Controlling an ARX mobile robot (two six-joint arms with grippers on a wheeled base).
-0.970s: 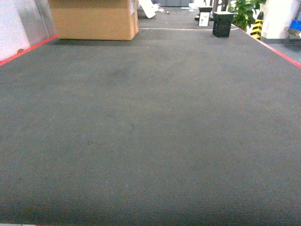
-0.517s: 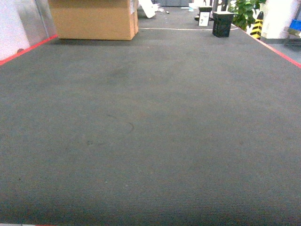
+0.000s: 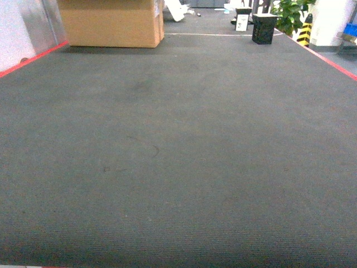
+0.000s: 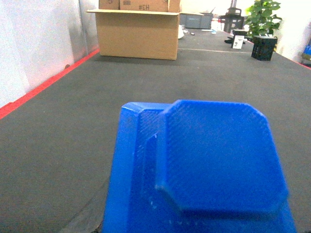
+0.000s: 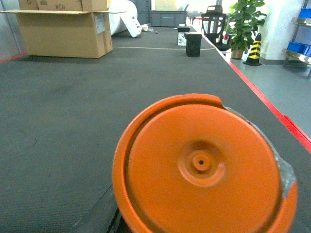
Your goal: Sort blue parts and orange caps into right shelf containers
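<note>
The head view showed a wide dark grey carpeted floor (image 3: 178, 167), edged by a red line (image 3: 33, 58) on the left and another on the right. A cardboard box (image 3: 111, 22) stood at the far left edge of the carpet, and a small black crate (image 3: 264, 28) stood near the far right edge, with a green plant (image 3: 290, 14) and a yellow-and-black cone (image 3: 305, 30) just beyond it. Neither arm appeared in that view, and blue containers were visible at the right edge of the right wrist view.

The left wrist camera was filled at the bottom by a blue part (image 4: 204, 170), a bright textured plastic piece with a raised octagonal face, sitting right in front of the lens above the carpet. The right wrist camera was likewise filled by an orange cap (image 5: 201, 167), round, with a small central hub and a hole. No fingers showed in either wrist view, so I could not tell whether either gripper was closed on its piece
</note>
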